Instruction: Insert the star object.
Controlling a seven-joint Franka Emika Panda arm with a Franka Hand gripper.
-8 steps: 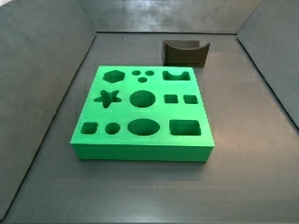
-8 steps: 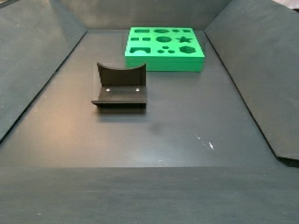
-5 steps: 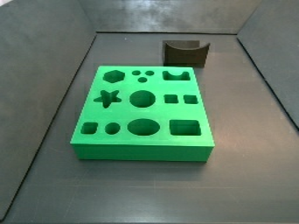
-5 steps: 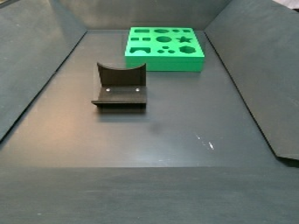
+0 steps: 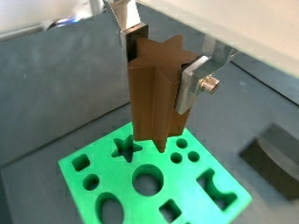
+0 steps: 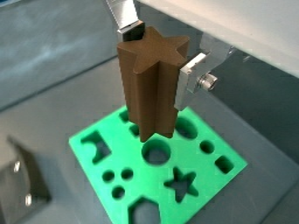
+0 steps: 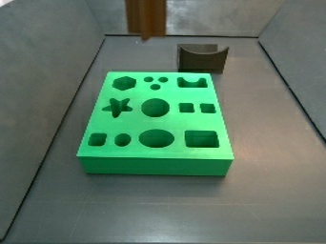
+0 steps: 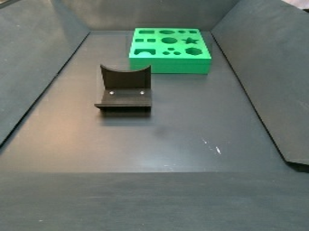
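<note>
My gripper (image 5: 163,57) is shut on the star object (image 5: 155,96), a tall brown peg with a star profile, held upright between the silver fingers (image 5: 194,84). Both wrist views show it, the gripper (image 6: 158,52) gripping the peg (image 6: 149,92) near its top. The peg hangs high above the green block (image 5: 176,179) with shaped holes. The star hole (image 5: 126,149) is open and also shows in a wrist view (image 6: 179,182). In a side view only the peg's lower end (image 7: 147,17) shows at the top edge, behind the block (image 7: 133,124) and its star hole (image 7: 117,107).
The dark fixture with a curved notch (image 7: 201,57) stands behind the green block, apart from it; it also shows in a side view (image 8: 123,88) in front of the block (image 8: 182,68). Grey walls enclose the dark floor.
The peg's lower end has come into a side view at the top edge; earlier it was out of view. The block and the fixture have not moved.
</note>
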